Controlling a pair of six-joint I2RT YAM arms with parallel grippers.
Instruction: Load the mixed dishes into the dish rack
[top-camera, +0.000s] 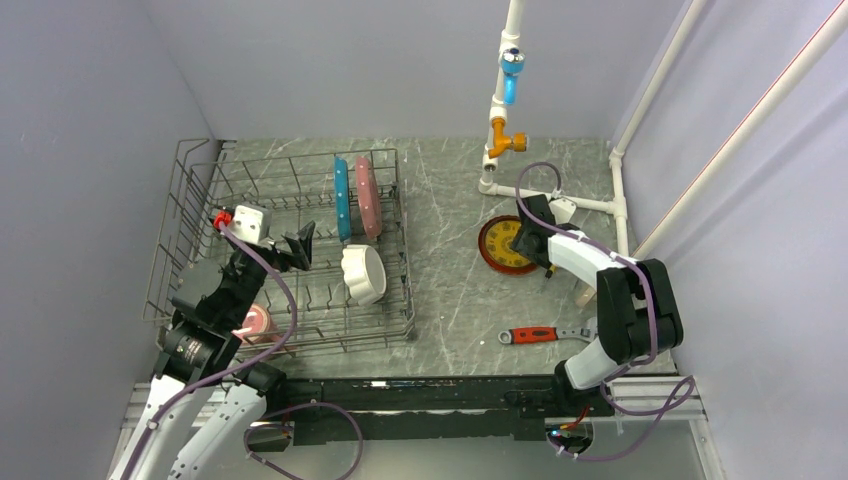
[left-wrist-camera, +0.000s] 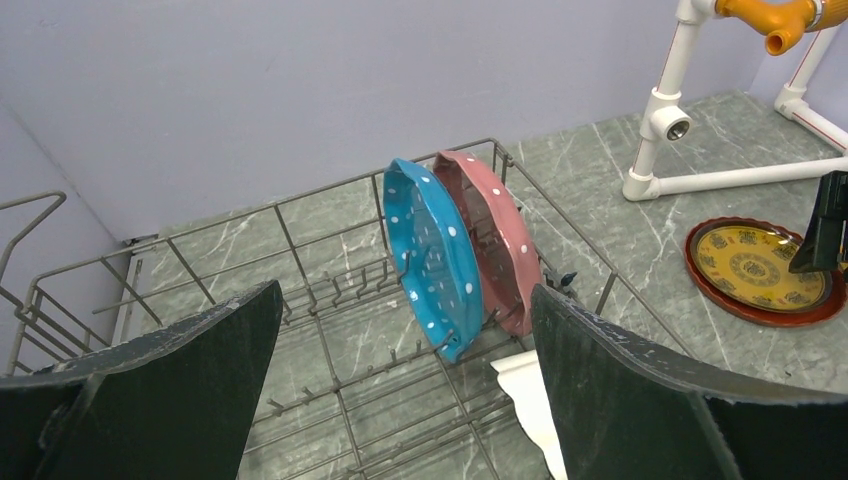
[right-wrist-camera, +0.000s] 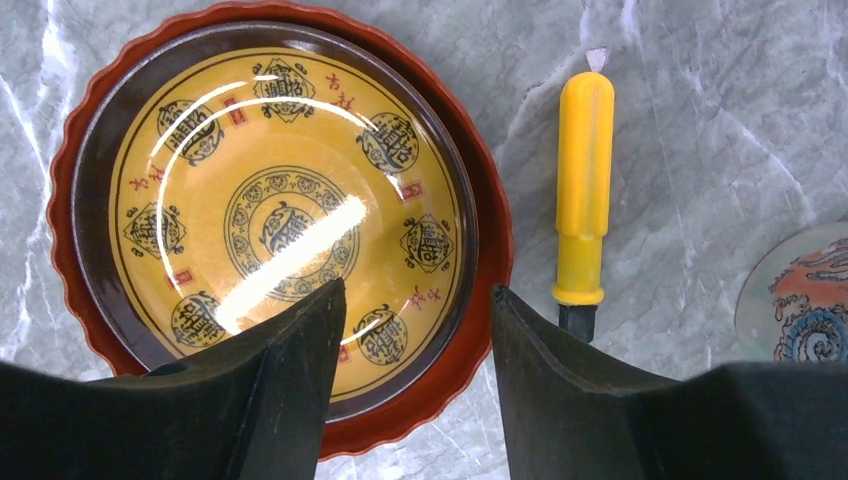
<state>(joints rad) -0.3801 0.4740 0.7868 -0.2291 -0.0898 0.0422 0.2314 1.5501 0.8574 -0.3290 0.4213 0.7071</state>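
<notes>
Wrist view looking straight down: the red-brown plate (right-wrist-camera: 270, 200), with a smaller yellow patterned plate on it, lies flat on the grey marble table (right-wrist-camera: 700, 100) and fills the upper left of the frame; the right gripper (right-wrist-camera: 415, 300) enters from the bottom edge, its two black fingers about half open, holding nothing; the plate's lower-right rim runs through the gap between them, one finger over the yellow plate, the other outside the rim; whether either finger touches the plate cannot be told. A yellow screwdriver (right-wrist-camera: 585, 190) lies just right of the plate, its handle running top to bottom, close by the outer finger. In the overhead view the same plate sits right of centre, well apart from the dish rack (top-camera: 190, 200) at the left; the right arm is much the nearer one. The left gripper (top-camera: 300, 245) hangs above the rack, spread wide and empty. Judgement: the coming grip depends on the rim sitting squarely between the fingers, clear of the screwdriver.
</notes>
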